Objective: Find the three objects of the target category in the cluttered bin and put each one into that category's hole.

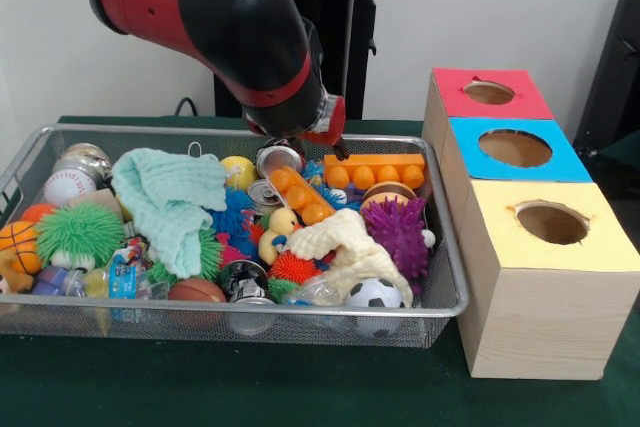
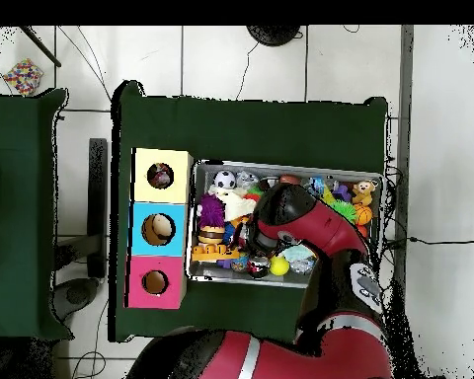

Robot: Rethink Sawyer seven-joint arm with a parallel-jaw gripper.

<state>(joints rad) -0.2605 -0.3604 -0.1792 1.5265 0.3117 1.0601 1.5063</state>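
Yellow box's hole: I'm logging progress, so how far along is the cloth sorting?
Possibly begun: in the overhead view something lies inside the hole, though I cannot tell what. In hand: the end effector hangs low over the far side of the wire bin, nothing visibly gripped. Left: a mint cloth and a cream cloth lie in the bin.

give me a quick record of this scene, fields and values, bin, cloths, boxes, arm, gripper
bin: wire basket, packed with toys, balls and cans
cloths: mint cloth on top at one end; cream cloth near the boxes
boxes: three beside the bin, red box, blue box, yellow box
hole: yellow box's hole, something inside it in the overhead view
arm: red and black arm, reaching down over the bin's far side
gripper: gripper low among the clutter, state hidden
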